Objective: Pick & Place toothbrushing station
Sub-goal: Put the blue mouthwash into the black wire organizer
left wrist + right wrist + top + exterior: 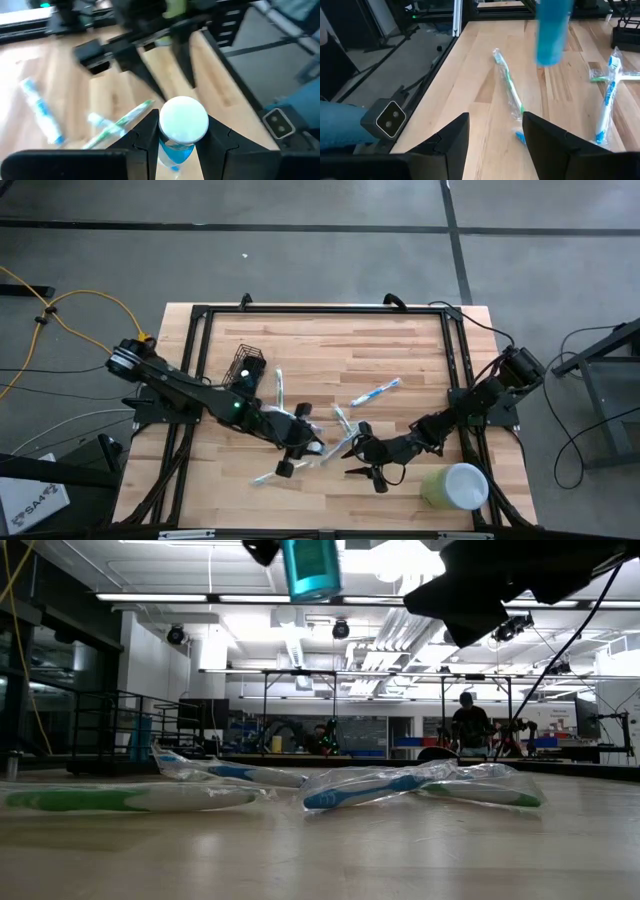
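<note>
Between left gripper (182, 145) fingers: blue tube (179, 131), lower end visible | right gripper (495, 135) spread

Table (400, 340): pale wood planks, black frame along the edges.
Holder (248, 367): black wire mesh, standing on the wood near the left frame rail, toward the far side.
Cup (455, 486): pale green, white inside, at the near right corner, standing on the wood.
Blue brush (376, 393): wrapped in clear film, right of centre, lying at a slant.
Second brush (279, 391): wrapped, just right of the holder, lying lengthwise.
Green brush (268, 476): wrapped, near the front edge, left of centre.
More wrapped brushes (343, 423): clustered mid-table, some crossing one another.
</note>
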